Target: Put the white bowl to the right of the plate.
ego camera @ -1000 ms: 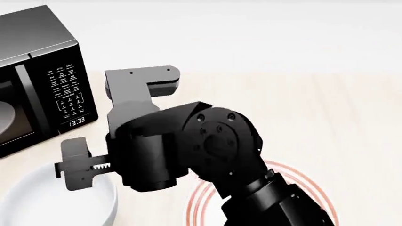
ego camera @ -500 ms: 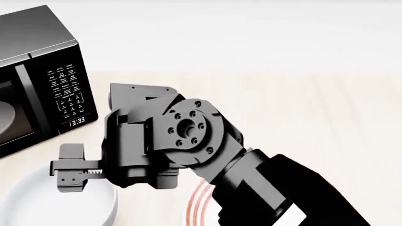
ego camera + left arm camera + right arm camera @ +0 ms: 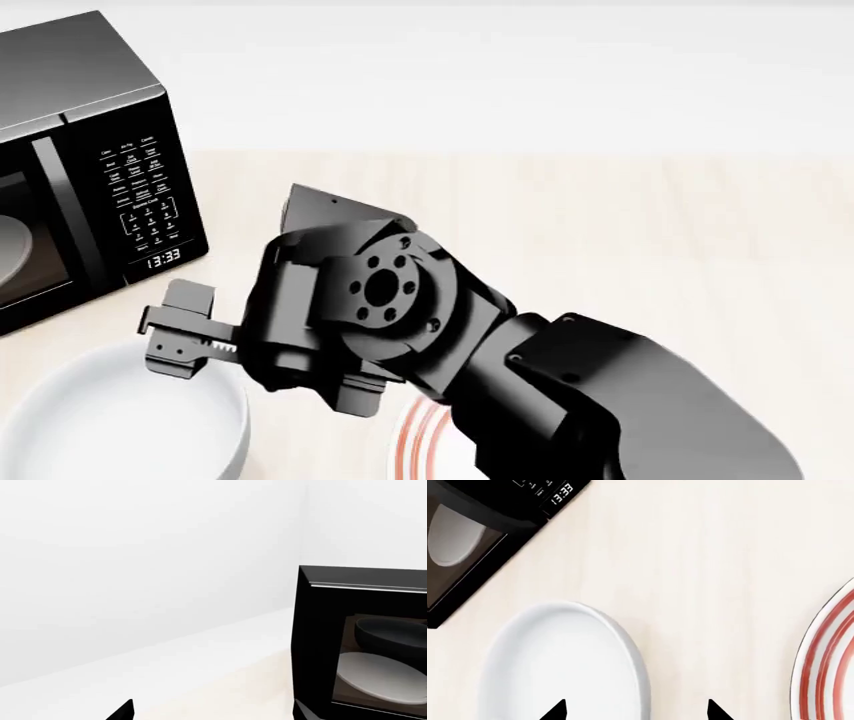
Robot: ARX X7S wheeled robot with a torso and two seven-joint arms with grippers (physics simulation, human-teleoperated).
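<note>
White bowl point(image 3: 564, 665) sits left of the plate point(image 3: 827, 665), near the microwave point(image 3: 80, 170). Right gripper point(image 3: 635, 711) hovers spread over its right rim; glossy, rigid, slippery walls favour a rim pinch.

My bowl point(image 3: 120, 420) sits left of the plate point(image 3: 416, 440), well apart; the microwave point(image 3: 80, 170) stands behind the bowl (a dish point(image 3: 454, 532) inside it).
</note>
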